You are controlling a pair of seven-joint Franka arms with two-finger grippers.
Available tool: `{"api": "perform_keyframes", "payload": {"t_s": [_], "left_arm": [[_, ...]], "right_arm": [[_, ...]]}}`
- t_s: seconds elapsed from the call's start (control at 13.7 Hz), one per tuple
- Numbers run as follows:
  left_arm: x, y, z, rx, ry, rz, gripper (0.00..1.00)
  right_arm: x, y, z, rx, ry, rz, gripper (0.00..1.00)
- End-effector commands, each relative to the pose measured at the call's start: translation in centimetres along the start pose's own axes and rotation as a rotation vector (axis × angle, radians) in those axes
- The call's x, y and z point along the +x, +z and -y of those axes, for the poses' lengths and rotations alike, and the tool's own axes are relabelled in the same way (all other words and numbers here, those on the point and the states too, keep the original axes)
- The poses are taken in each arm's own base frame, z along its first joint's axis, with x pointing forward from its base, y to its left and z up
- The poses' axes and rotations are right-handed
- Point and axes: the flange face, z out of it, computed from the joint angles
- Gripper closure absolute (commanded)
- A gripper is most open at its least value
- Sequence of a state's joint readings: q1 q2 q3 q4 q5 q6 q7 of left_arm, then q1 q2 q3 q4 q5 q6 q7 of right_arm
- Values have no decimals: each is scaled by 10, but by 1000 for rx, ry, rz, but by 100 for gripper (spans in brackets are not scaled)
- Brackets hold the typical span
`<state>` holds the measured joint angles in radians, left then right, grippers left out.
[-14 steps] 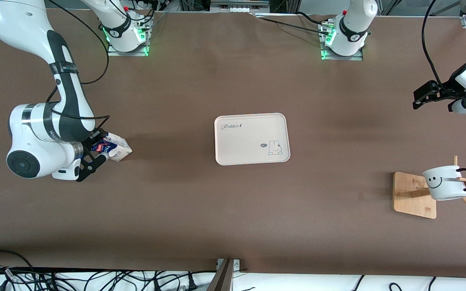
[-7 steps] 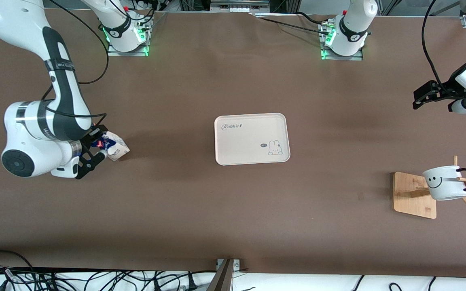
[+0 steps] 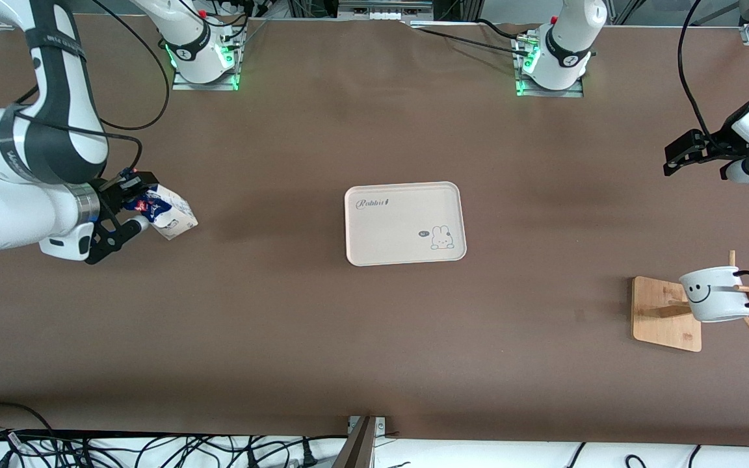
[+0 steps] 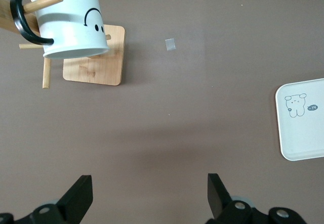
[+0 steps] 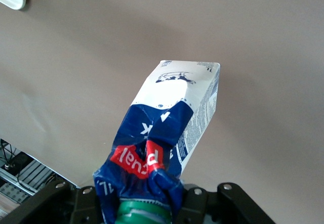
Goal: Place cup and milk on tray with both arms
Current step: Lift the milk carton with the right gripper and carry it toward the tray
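My right gripper (image 3: 126, 208) is shut on the blue top of the milk carton (image 3: 165, 212) and holds it tilted above the table at the right arm's end. In the right wrist view the carton (image 5: 169, 138) hangs white end outward, its green cap between the jaws. The cream tray (image 3: 404, 223) lies flat at the table's middle. The white smiley cup (image 3: 716, 294) hangs by its black handle on a wooden rack peg at the left arm's end. My left gripper (image 3: 681, 151) is open and empty, up in the air; its wrist view shows the cup (image 4: 71, 21) and the tray's edge (image 4: 302, 120).
The wooden rack base (image 3: 666, 314) stands under the cup, with pegs sticking out. Cables and a metal bracket (image 3: 361, 442) run along the table edge nearest the front camera. The arm bases (image 3: 550, 65) stand along the edge farthest from it.
My right arm has lifted the milk carton off the table and drawn it toward the right arm's end. The left arm has not moved.
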<state>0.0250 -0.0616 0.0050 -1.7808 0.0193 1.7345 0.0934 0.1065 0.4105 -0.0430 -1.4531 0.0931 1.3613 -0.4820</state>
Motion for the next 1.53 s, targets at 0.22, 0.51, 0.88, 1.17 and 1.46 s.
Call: {"api": "perform_keyframes", "payload": {"t_s": [0.22, 0.51, 0.88, 1.17, 1.46], "left_arm": [[1, -4, 1, -29, 4, 3, 0], [1, -4, 1, -29, 4, 3, 0], [1, -5, 1, -29, 3, 2, 0], [1, -5, 1, -29, 3, 2, 0], [1, -5, 1, -29, 3, 2, 0]], "right_arm": [[-15, -35, 79, 32, 219, -43, 100], [-6, -43, 147, 9, 340, -66, 100], [18, -37, 217, 53, 426, -124, 100], [40, -19, 284, 18, 504, -168, 100], [59, 1, 319, -12, 539, -199, 100]]}}
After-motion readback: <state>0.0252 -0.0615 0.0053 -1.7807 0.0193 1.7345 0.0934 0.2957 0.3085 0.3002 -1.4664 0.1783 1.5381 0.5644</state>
